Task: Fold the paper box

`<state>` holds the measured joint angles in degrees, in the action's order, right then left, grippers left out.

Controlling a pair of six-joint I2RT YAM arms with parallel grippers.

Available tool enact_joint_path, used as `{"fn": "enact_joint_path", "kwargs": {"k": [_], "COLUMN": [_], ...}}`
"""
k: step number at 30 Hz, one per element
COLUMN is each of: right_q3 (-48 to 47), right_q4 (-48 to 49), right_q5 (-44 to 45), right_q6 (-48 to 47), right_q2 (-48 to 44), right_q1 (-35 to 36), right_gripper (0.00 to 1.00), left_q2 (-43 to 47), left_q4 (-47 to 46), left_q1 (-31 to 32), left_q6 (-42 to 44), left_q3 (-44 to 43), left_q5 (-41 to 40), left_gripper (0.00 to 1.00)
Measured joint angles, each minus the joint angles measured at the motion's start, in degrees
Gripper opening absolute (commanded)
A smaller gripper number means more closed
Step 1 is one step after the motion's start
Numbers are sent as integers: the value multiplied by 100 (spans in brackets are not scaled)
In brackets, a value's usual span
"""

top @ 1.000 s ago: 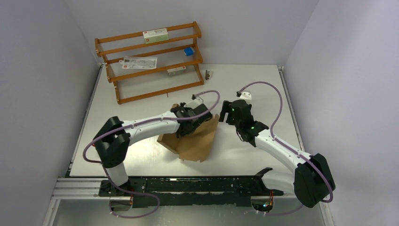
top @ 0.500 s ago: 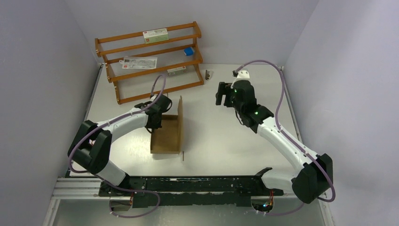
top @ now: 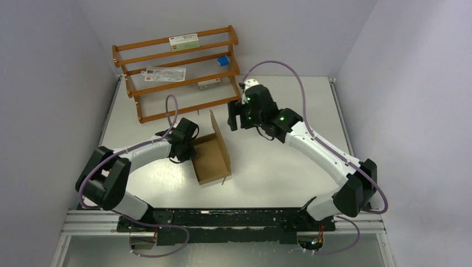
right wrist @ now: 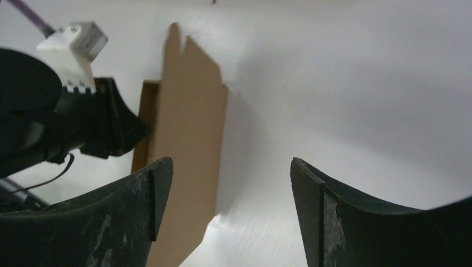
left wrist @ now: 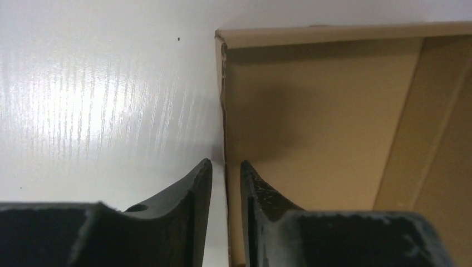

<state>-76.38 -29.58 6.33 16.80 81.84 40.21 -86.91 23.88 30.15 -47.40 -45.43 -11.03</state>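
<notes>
the left hand (left wrist: pixel 225 167) is sitting at the left wall of the paper box (top: pixel 212 161), its fingers slightly apart astride the edge, not clamping it. the box is lying mid-table (top: pixel 278 167), looking partly folded: a shallow tray is standing formed and one tall flap is pointing upright, waiting to be closed. the right hand (right wrist: pixel 229 161) is hovering just right of that flap, spread wide, carrying nothing. one box, two hands.

Fingers (left wrist: pixel 196 214) straddle the paper box (left wrist: pixel 311 122) wall.
</notes>
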Motion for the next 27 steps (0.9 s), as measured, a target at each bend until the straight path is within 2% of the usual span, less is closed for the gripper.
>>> {"fn": "enact_joint_path", "kwargs": {"k": [5, 10, 14, 15, 20, 25, 27], "right_q3": [-372, -680, -1019, -1115, -1460, -1648, -1709], "right_q4": [-367, -704, -922, -992, -1261, -1552, -1646], "right_q5": [144, 437, 601, 625, 758, 857, 907], "right_q6": [26, -22, -59, -59, -59, -50, -50], "right_q2": [334, 723, 1032, 1106, 1305, 1467, 1611], "right_q1": [531, 837, 1084, 1143, 1397, 1543, 1582], "right_gripper": [77, 73, 70, 68, 61, 52, 46], "left_q2": [525, 1084, 1574, 1685, 2033, 2026, 2028], "left_q4": [66, 249, 238, 216, 48, -197, -269], "left_q1": [-31, -101, -177, -216, -695, -1150, -1239], "left_q6": [-107, 291, 837, 960, 1467, 1893, 2041], "left_q3": [2, -168, -177, -170, -57, 101, 138], "left_q5": [-50, -280, -446, -468, -402, 90, 286], "left_gripper": [50, 63, 88, 91, 94, 94, 93]}}
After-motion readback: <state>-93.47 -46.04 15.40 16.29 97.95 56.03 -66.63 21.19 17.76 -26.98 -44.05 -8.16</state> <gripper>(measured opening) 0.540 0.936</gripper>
